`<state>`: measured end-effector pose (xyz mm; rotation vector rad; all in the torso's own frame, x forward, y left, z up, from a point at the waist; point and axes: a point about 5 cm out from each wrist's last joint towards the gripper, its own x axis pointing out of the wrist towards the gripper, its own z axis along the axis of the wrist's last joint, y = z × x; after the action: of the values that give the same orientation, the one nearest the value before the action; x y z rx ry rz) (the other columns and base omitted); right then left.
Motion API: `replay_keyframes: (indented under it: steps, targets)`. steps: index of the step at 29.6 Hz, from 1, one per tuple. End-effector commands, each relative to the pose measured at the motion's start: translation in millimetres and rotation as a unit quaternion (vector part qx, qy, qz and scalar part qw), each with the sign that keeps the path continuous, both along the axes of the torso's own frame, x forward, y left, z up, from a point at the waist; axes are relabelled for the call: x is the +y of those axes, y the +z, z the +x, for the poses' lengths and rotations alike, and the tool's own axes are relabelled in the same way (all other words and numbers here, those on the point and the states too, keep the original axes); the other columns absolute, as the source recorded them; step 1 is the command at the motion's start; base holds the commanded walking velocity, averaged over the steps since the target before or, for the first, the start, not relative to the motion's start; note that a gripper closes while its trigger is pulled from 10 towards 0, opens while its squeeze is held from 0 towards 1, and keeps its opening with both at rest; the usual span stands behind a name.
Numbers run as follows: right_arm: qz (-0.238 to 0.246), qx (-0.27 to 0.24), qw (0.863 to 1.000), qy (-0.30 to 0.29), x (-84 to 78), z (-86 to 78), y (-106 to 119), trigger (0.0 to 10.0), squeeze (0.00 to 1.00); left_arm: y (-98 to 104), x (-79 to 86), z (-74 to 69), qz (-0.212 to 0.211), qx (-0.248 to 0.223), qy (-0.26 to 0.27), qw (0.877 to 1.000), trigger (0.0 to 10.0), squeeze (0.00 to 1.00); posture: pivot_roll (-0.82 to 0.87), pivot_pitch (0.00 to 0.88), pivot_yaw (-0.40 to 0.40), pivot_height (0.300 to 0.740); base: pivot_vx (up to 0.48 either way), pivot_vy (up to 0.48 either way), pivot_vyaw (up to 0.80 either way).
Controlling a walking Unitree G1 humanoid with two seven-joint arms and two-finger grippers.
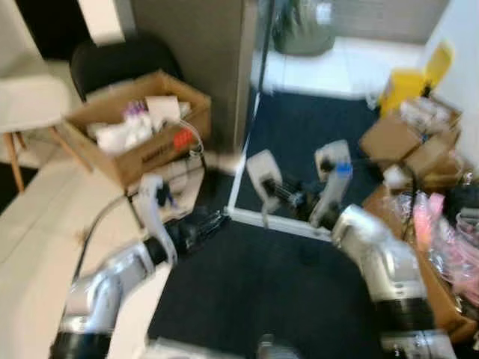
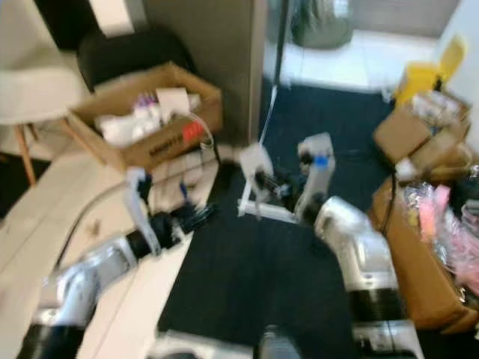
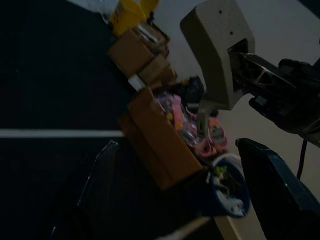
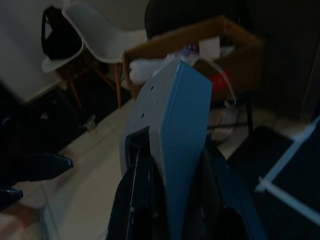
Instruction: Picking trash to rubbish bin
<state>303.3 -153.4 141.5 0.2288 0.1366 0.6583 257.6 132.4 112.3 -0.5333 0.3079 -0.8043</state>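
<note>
My left tool (image 1: 198, 228) and right tool (image 1: 281, 196) hang ahead of me, blurred; I cannot tell if either is apart or together. The rubbish bin (image 3: 229, 187), blue and part full, sits beyond my left tool beside a cardboard box (image 3: 160, 142). I judge I should steady first, then find the trash.

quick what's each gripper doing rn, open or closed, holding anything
left gripper: held over the dark carpet, open or closed cannot be told (blurred)
right gripper: raised over the carpet, cannot be told either
</note>
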Motion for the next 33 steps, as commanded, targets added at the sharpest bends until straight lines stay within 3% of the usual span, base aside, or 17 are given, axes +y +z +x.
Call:
replay_keyframes:
  steps: [1, 19, 25, 33]
  targets:
    - [0.004, -0.002, 1.000, 0.006, 4.4, -0.4, -0.6, 10.0, 0.00, -1.6, 3.5, -0.1, 0.012, -0.001, 0.004, 1.000, 10.0, 0.00, -0.06, 0.000, -0.028, 0.740, 0.480, 0.000, 0.00]
    - [-0.002, -0.006, 1.000, 0.015, 4.7, -1.8, -1.0, 10.0, 0.00, -2.6, 2.5, 1.0, 0.019, -0.007, 0.004, 1.000, 10.0, 0.00, -0.06, 0.000, -0.031, 0.740, 0.480, 0.000, 0.00]
    - [-0.007, -0.011, 1.000, 0.014, 5.1, -1.9, -0.9, 10.0, 0.00, -2.6, 2.7, 1.1, 0.020, -0.008, 0.005, 1.000, 10.0, 0.00, -0.06, 0.000, -0.033, 0.740, 0.480, 0.000, 0.76]
    - [-0.002, -0.005, 1.000, 0.007, 3.9, -0.3, -1.1, 10.0, 0.00, -2.1, 2.8, 1.0, 0.026, -0.010, 0.005, 1.000, 10.0, 0.00, -0.05, 0.000, -0.031, 0.740, 0.480, 0.000, 0.00]
